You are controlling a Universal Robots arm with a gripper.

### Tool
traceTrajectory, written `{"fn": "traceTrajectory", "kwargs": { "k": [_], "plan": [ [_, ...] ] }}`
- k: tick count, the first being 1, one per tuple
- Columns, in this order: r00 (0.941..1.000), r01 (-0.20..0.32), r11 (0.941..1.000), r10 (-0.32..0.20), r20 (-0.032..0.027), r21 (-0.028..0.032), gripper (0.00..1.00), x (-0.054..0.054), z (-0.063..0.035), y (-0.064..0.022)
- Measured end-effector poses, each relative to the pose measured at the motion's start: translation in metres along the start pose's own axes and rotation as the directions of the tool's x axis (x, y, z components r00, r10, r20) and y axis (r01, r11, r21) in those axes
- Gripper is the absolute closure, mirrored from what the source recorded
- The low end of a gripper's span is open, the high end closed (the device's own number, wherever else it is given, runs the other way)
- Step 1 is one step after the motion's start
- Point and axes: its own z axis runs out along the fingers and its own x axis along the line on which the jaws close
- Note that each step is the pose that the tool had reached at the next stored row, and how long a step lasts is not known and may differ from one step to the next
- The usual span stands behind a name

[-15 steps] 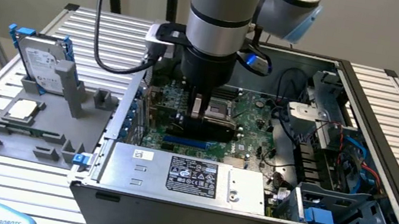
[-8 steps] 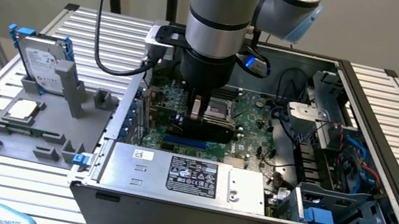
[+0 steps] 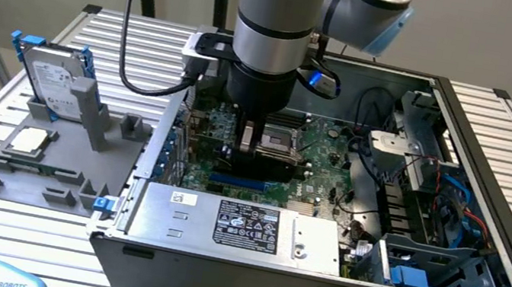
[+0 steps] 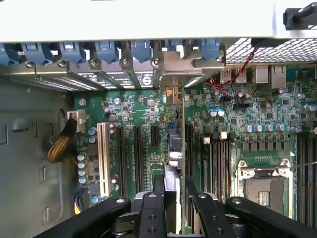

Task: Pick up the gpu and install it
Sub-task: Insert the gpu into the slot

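Observation:
My gripper (image 3: 256,155) reaches down into the open computer case (image 3: 498,174), low over the green motherboard (image 3: 323,143). It is shut on the gpu (image 4: 175,148). In the wrist view the card stands on edge between the two black fingers (image 4: 158,191) and runs away from them along an expansion slot. Its silver end bracket (image 4: 174,62) sits at the rear slot opening of the case. In the exterior view the gpu (image 3: 271,165) is a dark block under the wrist, mostly hidden. Whether the card's edge is fully down in the slot I cannot tell.
A silver hard drive with blue rails (image 3: 50,76) and a cpu chip (image 3: 30,141) rest on a grey fixture outside the case. Inside are the power supply (image 3: 233,225), a blue drive cage (image 3: 420,274), loose cables (image 3: 375,170), the cpu socket (image 4: 262,186) and a white slot (image 4: 103,158).

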Motion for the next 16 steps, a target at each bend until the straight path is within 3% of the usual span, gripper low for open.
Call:
{"fn": "traceTrajectory", "kwargs": {
  "k": [16],
  "plan": [
    [1.0, 0.0, 1.0, 0.0, -0.0002, -0.0021, 0.73, 0.0023, 0.0033, 0.0008]
  ]
}}
